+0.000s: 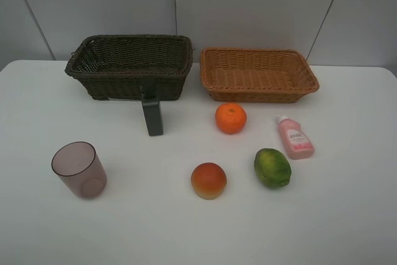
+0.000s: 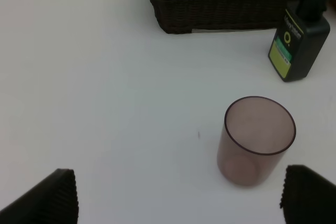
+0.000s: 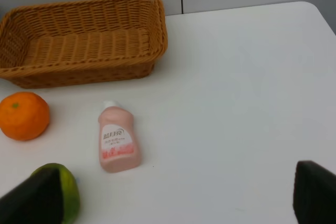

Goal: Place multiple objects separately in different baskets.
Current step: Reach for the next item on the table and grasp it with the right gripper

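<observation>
As you look through the wrist cameras, you see the left gripper (image 2: 178, 205) with its two dark fingertips spread wide apart over the white table (image 1: 347, 215) and nothing clasped between them. The right gripper (image 3: 173, 203) stands just as wide and free. Take the orange mandarin (image 1: 231, 118) as your marker in the high view. The light tan wicker basket (image 1: 259, 94) sits just behind it, and the dark brown wicker basket (image 1: 124, 85) is behind it and to the left, beside the tan one. Left of the mandarin, the dark green bottle (image 1: 153, 116) stands upright just in front of the dark brown basket. Right of the mandarin, the small pink bottle (image 1: 296, 138) lies on its side, its white cap pointing towards the tan basket. In front of the mandarin and to the right rests the green lime-like fruit (image 1: 272, 167). In front of it and slightly left rests the red-orange round fruit (image 1: 208, 180). Well apart from the mandarin, far to the front left, the translucent mauve cup (image 1: 79, 169) stands upright, mouth up. All six objects lie on the table, outside both baskets.
</observation>
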Controlling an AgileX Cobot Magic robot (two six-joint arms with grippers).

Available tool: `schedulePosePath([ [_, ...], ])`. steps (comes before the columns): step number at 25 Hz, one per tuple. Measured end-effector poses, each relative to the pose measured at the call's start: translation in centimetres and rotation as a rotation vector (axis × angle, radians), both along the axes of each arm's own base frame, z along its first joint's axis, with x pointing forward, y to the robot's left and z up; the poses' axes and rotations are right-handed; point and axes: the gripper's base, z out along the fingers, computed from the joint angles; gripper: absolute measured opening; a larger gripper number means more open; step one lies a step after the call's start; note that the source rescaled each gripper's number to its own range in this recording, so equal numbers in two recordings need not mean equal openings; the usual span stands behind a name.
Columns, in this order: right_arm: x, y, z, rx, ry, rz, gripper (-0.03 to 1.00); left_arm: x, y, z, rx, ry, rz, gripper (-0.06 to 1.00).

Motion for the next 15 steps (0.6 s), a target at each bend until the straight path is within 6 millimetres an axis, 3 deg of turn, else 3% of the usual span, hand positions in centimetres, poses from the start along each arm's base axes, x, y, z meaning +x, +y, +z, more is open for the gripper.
schedulePosePath([
  [4,0.1,0.1,0.4,0.014,-0.005,0.01,0.88,0.0,0.0,0.0,0.0,0.0,0.0,1.0],
  [7,1.0,0.1,2.5,0.02,-0.006,0.014,0.88,0.0,0.0,0.0,0.0,0.0,0.0,1.0],
  [11,3.5,-0.1,6.4,0.025,0.032,0.014,0.88,0.0,0.0,0.0,0.0,0.0,0.0,1.0],
  [15,7.4,-0.4,9.5,0.039,0.1,0.018,0.88,0.0,0.0,0.0,0.0,0.0,0.0,1.0],
])
